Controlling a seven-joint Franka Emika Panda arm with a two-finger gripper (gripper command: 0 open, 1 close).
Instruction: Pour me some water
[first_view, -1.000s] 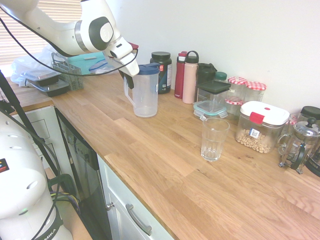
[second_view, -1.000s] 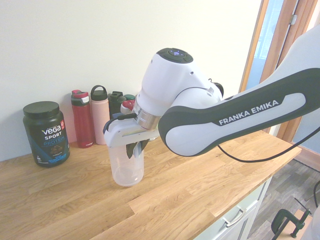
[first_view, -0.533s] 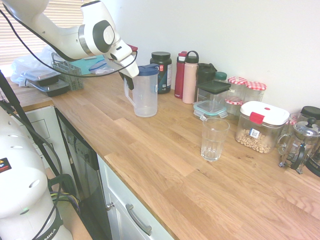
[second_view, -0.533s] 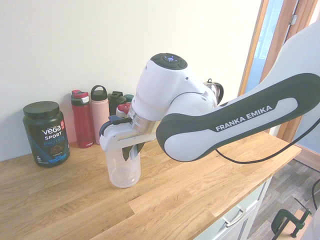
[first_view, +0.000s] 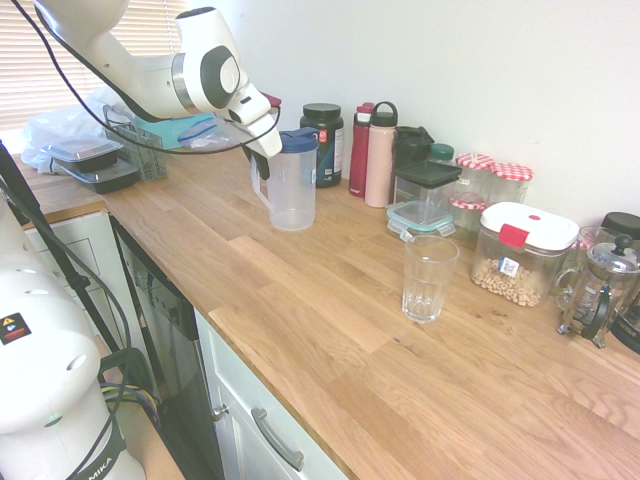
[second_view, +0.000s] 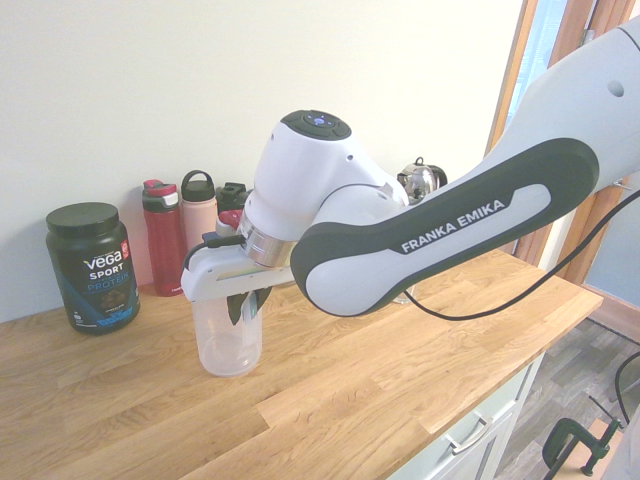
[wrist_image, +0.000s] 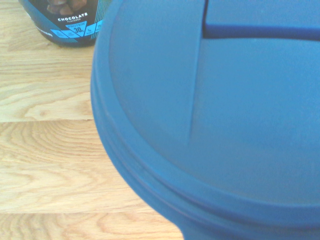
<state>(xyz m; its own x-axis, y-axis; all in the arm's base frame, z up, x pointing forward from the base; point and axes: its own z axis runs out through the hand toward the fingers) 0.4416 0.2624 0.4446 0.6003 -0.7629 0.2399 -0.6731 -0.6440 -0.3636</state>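
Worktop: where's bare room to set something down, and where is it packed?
Free: the worktop's front strip along the cabinet edge, and the patch between the pitcher and the glass. Crowded: the back wall row, from the protein tub and bottles to the jars.

**Arm and end effector: current pose**

One white arm, as I read it from my station. In the first exterior view it enters from the upper left; in the second it sweeps in from the right, forearm crossing the frame. Wrist bent steeply downward. End effector (first_view: 262, 162) low and pitched well below level, its dark fingers (second_view: 243, 306) drawn nearly together, clamped on the handle of the pitcher (first_view: 292, 180). I see the fingers only in the exterior views.
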